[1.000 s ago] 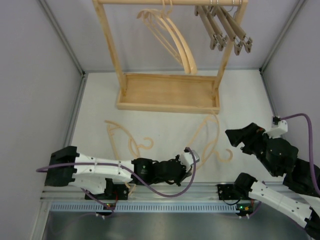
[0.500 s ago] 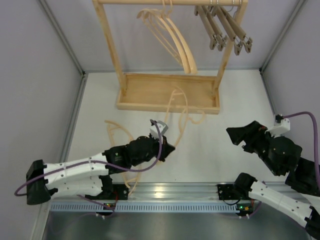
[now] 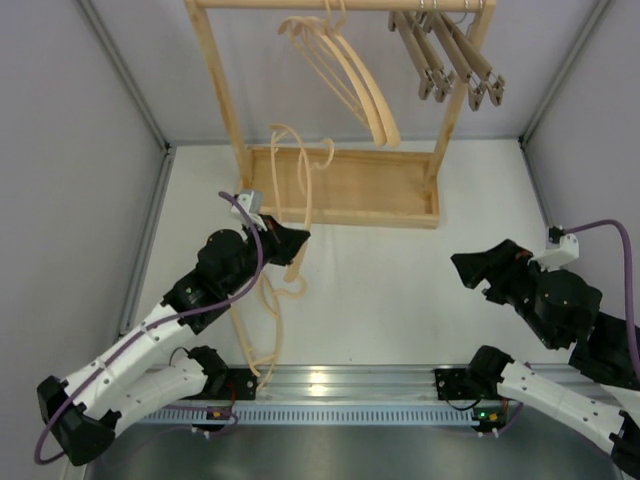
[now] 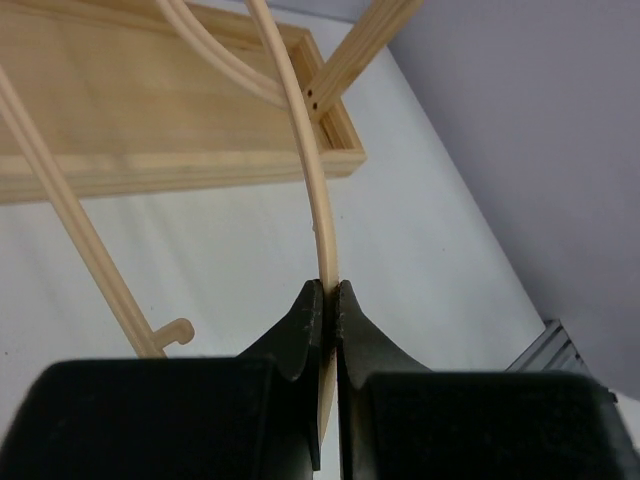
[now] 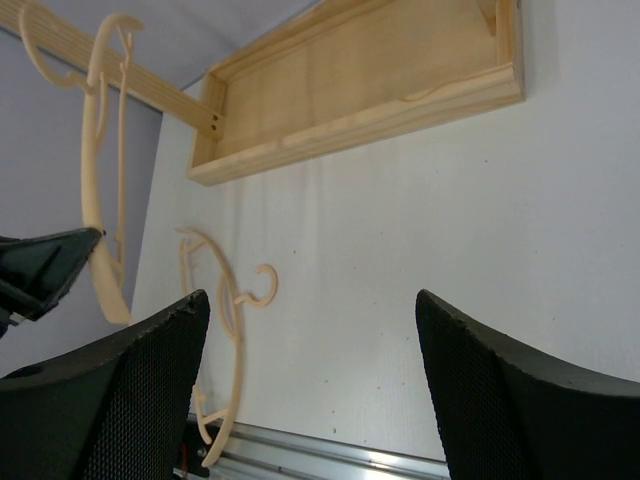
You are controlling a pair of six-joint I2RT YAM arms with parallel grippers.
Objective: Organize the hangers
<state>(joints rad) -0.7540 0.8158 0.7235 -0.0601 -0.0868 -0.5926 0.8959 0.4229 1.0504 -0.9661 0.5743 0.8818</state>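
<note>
The left gripper [image 4: 328, 293] is clamping a pale curved hanger [image 4: 316, 205], holding it raised toward the worktop's far-left corner, before the rack [image 3: 340, 214]. The right gripper [image 5: 310, 300] is hovering agape by the right edge. Another curved hanger [image 5: 238, 340] is lying near the near edge.

No writing, label, brand, number or sign can be read in any of the three views. The pale hangers [image 3: 380, 125] and the rack frame [image 3: 218, 90] show only bare wood. The small lit parts on the right arm base [image 3: 485, 412] are too small to tell whether they carry any marking.
</note>
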